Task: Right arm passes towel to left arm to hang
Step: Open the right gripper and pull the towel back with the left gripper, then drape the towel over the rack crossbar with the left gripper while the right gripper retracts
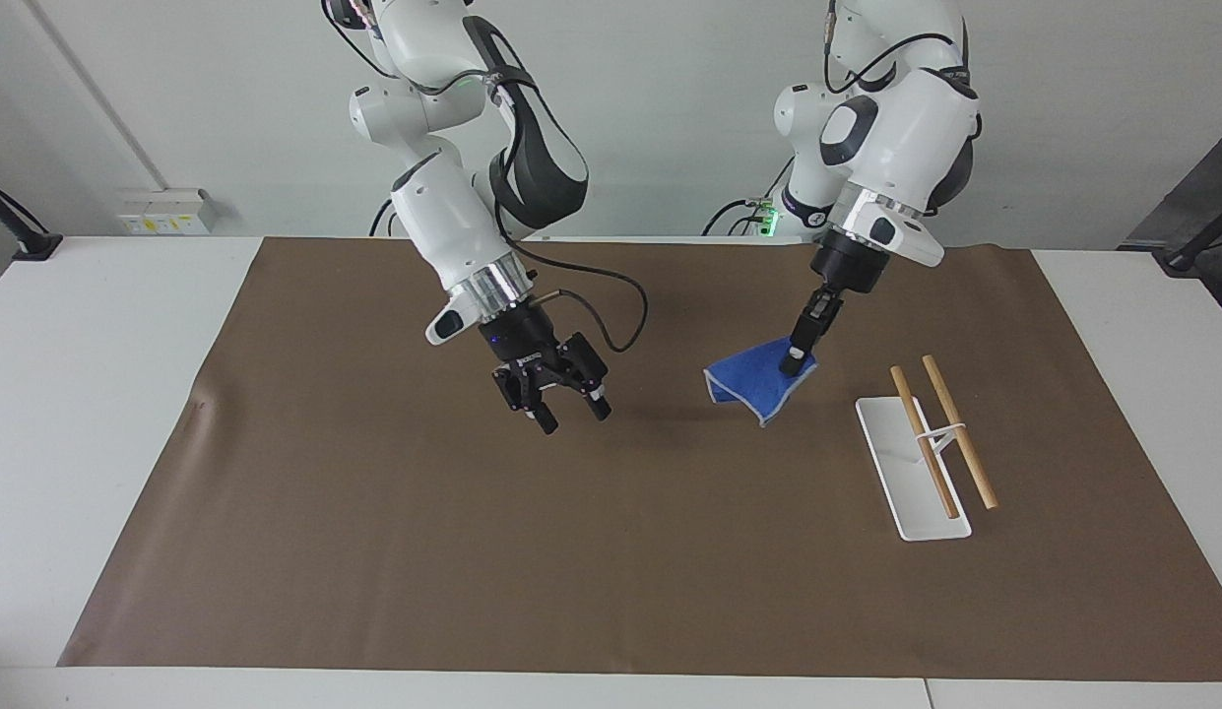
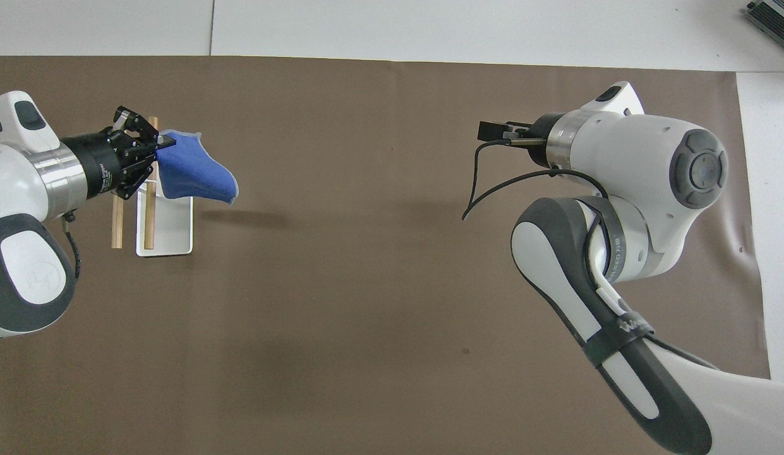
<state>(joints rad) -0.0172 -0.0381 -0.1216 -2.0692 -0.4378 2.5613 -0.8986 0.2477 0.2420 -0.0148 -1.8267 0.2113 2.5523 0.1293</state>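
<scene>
My left gripper (image 1: 796, 360) pinches the blue towel (image 1: 753, 386) by one corner, and it droops crumpled in the air over the mat. My right gripper (image 1: 568, 412) hangs open, well apart from it.

White table (image 1: 98, 394); brown mat (image 1: 473, 551) on it; white rack (image 1: 891, 443) on mat.
</scene>
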